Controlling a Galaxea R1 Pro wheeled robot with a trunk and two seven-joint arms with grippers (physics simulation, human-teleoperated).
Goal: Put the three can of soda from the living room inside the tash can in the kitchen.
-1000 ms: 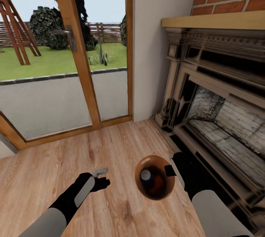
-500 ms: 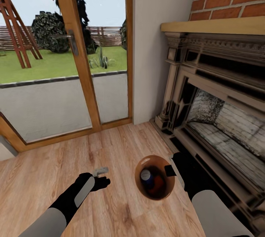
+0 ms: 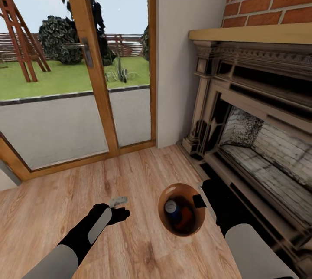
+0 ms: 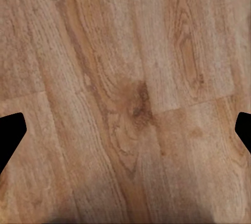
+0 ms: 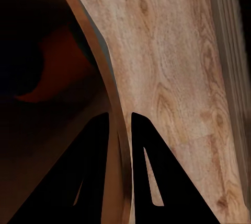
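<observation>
Bin (image 3: 181, 209) at lower centre of frame, above floor (image 3: 143, 170), rim pinched between right fingers (image 5: 94, 166). Blue can (image 3: 172, 208) and an orange can (image 3: 187, 215) inside; third can not discernible. Left fingers (image 4: 10, 135) spread, empty. Risk: thin rim grip slipping in transit, tipping cans out; fireplace (image 3: 255, 131) close alongside.

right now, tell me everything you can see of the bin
The bin is small, round and tapered, with a smooth, dark brown inside. It is held upright above the wood floor near the fireplace. The right gripper pinches its thin rim, one finger inside and one outside. Inside lie a blue can with a silver top and something orange beside it.
</observation>
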